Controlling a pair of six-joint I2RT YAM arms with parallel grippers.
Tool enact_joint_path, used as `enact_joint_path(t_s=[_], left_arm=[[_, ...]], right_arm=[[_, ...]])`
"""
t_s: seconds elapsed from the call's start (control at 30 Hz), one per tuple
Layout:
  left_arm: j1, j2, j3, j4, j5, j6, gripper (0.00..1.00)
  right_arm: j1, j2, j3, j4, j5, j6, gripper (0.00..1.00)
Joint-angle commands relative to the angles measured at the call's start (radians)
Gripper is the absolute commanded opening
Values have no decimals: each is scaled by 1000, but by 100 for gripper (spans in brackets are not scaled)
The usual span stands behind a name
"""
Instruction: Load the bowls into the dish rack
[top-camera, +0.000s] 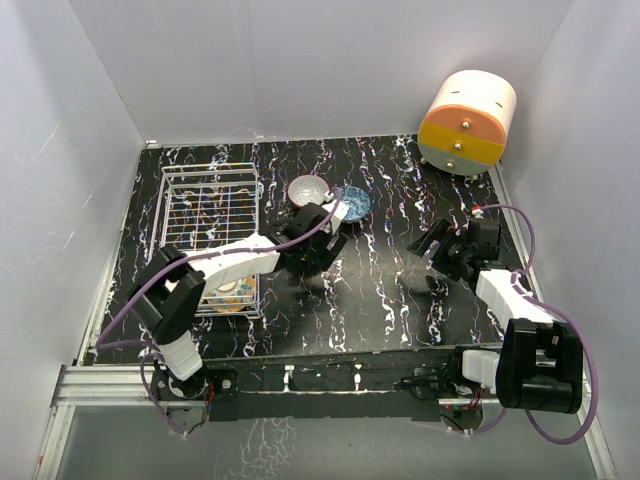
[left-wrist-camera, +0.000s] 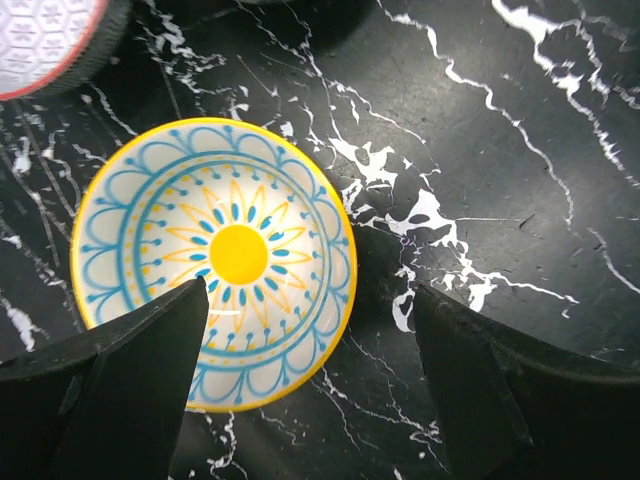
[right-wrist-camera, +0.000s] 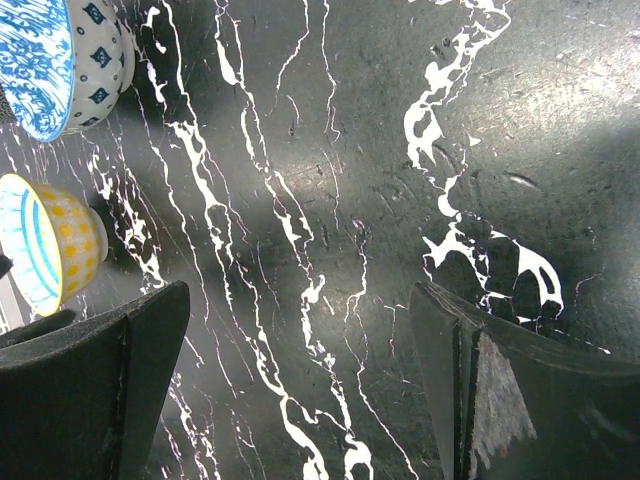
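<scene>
Left wrist view: the left gripper (left-wrist-camera: 308, 310) hangs released over the rim of the yellow bowl (left-wrist-camera: 215, 265), on the bench right of the rack (top-camera: 165, 210). A thin rim pinch could slip, tipping it against the grey bowl (left-wrist-camera: 40, 40). The right gripper (right-wrist-camera: 300, 320) gapes empty, farther right.

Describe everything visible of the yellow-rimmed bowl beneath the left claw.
The yellow-rimmed bowl is small, round, seemingly glazed ceramic: white inside with blue arches and rings and a yellow sun at the centre, spotted yellow outside. It stands upright, empty, on the black marbled table, below the open left claw, not gripped.
</scene>
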Motion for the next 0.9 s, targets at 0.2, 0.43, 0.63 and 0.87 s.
enact_joint_path(t_s=[0.2, 0.43, 0.63, 0.87], left_arm=[[-2, 132, 57, 95, 4, 88, 82], [-2, 212, 66, 127, -22, 91, 71], [-2, 212, 28, 173, -48, 87, 45], [-3, 227, -4, 170, -53, 60, 8]], right_arm=[[-6, 26, 54, 33, 12, -8, 95], [-8, 35, 52, 39, 11, -11, 95], [-8, 41, 50, 43, 11, -12, 95], [-10, 40, 50, 44, 11, -11, 95]])
